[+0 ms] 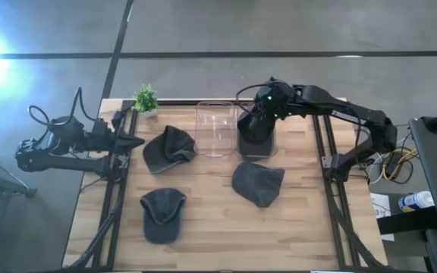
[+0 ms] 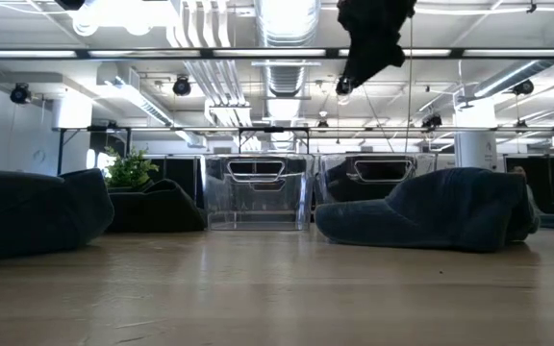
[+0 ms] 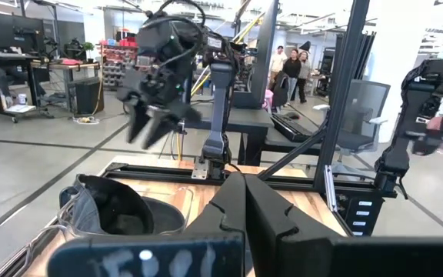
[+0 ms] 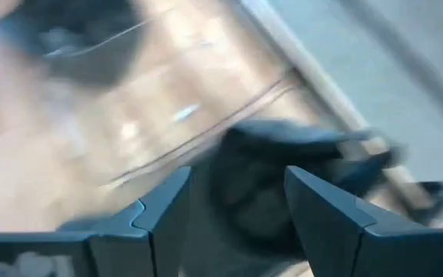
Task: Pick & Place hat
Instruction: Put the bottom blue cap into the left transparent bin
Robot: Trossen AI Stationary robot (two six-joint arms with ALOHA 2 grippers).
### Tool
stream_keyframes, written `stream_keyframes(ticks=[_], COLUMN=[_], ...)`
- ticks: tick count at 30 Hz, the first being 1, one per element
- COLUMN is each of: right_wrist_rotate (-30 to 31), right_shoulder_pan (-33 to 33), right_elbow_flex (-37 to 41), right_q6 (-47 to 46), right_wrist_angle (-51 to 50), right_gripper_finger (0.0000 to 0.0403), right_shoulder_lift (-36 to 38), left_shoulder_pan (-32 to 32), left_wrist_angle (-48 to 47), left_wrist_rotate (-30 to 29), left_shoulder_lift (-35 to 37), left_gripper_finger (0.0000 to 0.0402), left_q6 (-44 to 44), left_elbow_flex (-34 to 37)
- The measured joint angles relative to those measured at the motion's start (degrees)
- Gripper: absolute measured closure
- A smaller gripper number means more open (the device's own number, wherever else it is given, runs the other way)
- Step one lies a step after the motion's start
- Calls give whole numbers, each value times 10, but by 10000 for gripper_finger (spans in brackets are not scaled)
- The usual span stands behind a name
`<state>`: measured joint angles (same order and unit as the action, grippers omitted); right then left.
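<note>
Four dark hats show in the high view. One hat lies inside the right clear bin. Three rest on the wooden table: one by the left arm, one at the near left, one near the middle. My right gripper hangs open above the right bin, clear of the hat below it. In the low view it is high over the bins. My left gripper waits shut at the table's left edge.
A second clear bin stands beside the first and holds nothing. A small potted plant sits at the far left corner. Black frame rails run along both table sides. People stand in the room beyond the table.
</note>
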<state>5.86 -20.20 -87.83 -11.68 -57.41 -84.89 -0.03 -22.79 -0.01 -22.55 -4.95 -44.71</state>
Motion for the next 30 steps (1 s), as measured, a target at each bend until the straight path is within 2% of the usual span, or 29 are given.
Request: stream_keyframes(ticks=[3, 5, 9, 12, 15, 19, 25, 26, 30], right_wrist_rotate=[-82, -117, -124, -125, -120, -121, -121, -121, -119], right_shoulder_pan=[19, 42, 105, 146, 190, 249, 295, 298, 300], right_elbow_flex=[1, 5, 30, 69, 121, 185, 225, 227, 234], right_q6=[-12, -18, -65, -144, -206, -264, -338, -348, -377], right_wrist_angle=[-77, -127, -171, -171, -139, -39, 41, 45, 57], right_gripper_finger=[203, 206, 214, 218, 221, 220, 220, 220, 220], right_shoulder_lift=[11, 19, 41, 56, 63, 61, 36, 33, 31], left_shoulder_pan=[0, 0, 0, 0, 0, 0, 0, 0, 0], left_wrist_angle=[0, 0, 0, 0, 0, 0, 15, 39, 130], left_wrist_rotate=[0, 0, 0, 0, 0, 0, 0, 0, 3], left_shoulder_lift=[0, 0, 0, 0, 0, 0, 0, -3, -10], left_gripper_finger=[401, 401, 401, 401, 401, 401, 401, 401, 401], left_q6=[0, 0, 0, 0, 0, 0, 3, -9, -207], left_elbow_flex=[0, 0, 0, 0, 0, 0, 0, 1, 0])
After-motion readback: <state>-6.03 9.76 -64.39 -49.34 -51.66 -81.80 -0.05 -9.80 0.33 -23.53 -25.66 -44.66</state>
